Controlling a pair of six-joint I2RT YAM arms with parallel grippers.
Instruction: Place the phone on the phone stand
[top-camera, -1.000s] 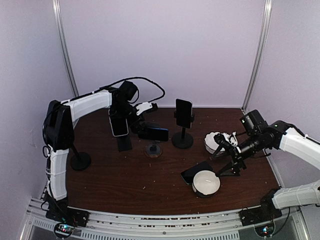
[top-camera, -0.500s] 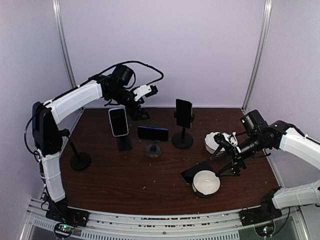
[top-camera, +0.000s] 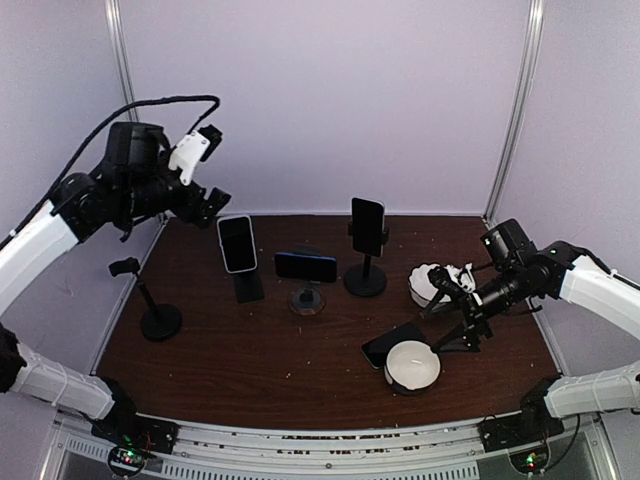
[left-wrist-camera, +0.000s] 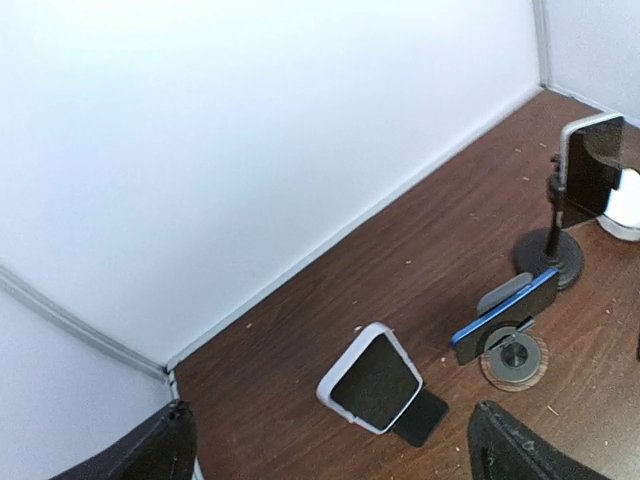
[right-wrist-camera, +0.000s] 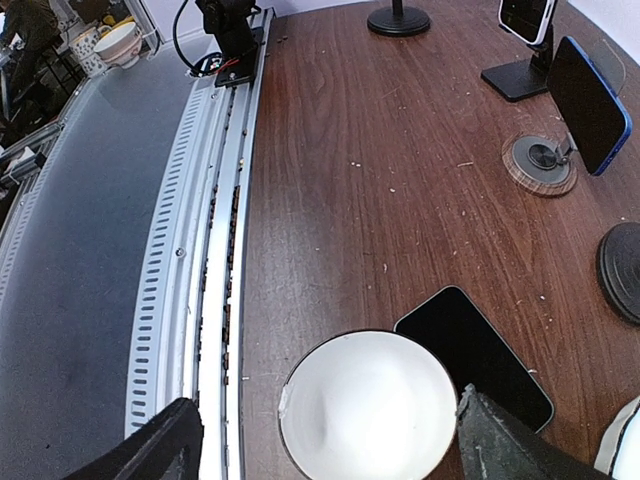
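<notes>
A black phone (top-camera: 392, 343) lies flat on the table beside a white bowl (top-camera: 412, 366); both show in the right wrist view, the phone (right-wrist-camera: 475, 355) to the right of the bowl (right-wrist-camera: 368, 405). My right gripper (top-camera: 452, 312) hangs open and empty just above them (right-wrist-camera: 335, 450). An empty black stand (top-camera: 150, 300) is at the left. A blue phone (top-camera: 306, 266) rests sideways on a round stand (top-camera: 307, 300). My left gripper (top-camera: 212, 165) is open and empty, raised high at the back left (left-wrist-camera: 330, 460).
A white-cased phone (top-camera: 237, 243) leans on a stand (left-wrist-camera: 370, 380). A black phone (top-camera: 367, 226) sits on a tall stand at the centre back. A white fluted bowl (top-camera: 432, 282) stands by the right arm. The metal rail (right-wrist-camera: 200, 250) runs along the near edge.
My left gripper has let go of the blue phone, leaving it on the round stand, and has risen up and to the far left. The right arm has not moved.
</notes>
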